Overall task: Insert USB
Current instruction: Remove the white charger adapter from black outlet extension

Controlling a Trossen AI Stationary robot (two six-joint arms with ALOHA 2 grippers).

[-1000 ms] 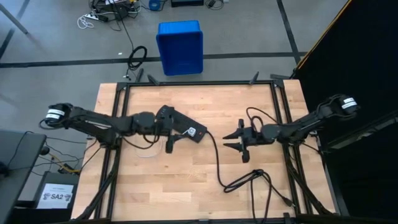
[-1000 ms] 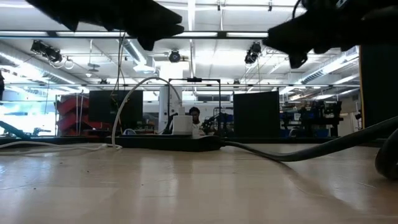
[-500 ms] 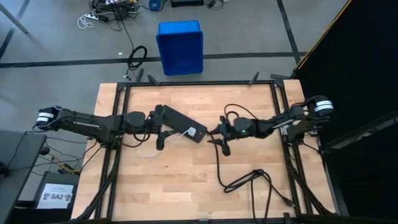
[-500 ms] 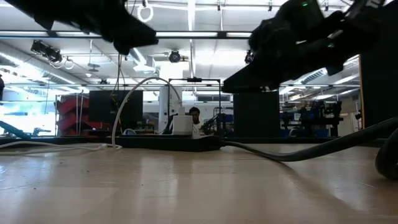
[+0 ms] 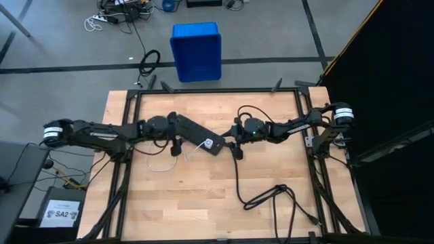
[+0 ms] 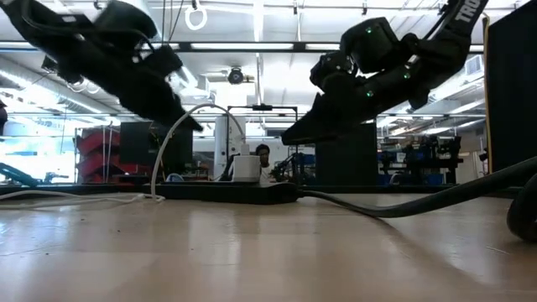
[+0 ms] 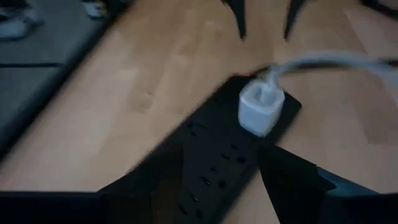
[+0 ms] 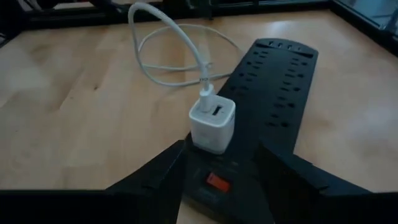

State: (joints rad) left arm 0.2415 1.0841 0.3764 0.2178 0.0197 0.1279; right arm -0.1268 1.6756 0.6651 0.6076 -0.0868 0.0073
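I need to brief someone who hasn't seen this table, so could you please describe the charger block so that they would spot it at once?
On the wooden table a long black power strip lies at an angle near the middle. The charger block is the small white cube standing on the strip's end beside the red switch, the only white thing on it, with a thin white cable looping away.

Left wrist view, blurred. Black power strip [image 7: 211, 155] runs diagonally from lower left toward right of centre on the wooden table [image 7: 124, 81]. White charger block [image 7: 261, 109] stands on its far end, white cable [image 7: 329, 62] plugged in, trailing to the right edge. Two dark fingers [image 7: 239, 15] of the other arm at top centre, apart. Own finger [image 7: 292, 180] dark at lower right.
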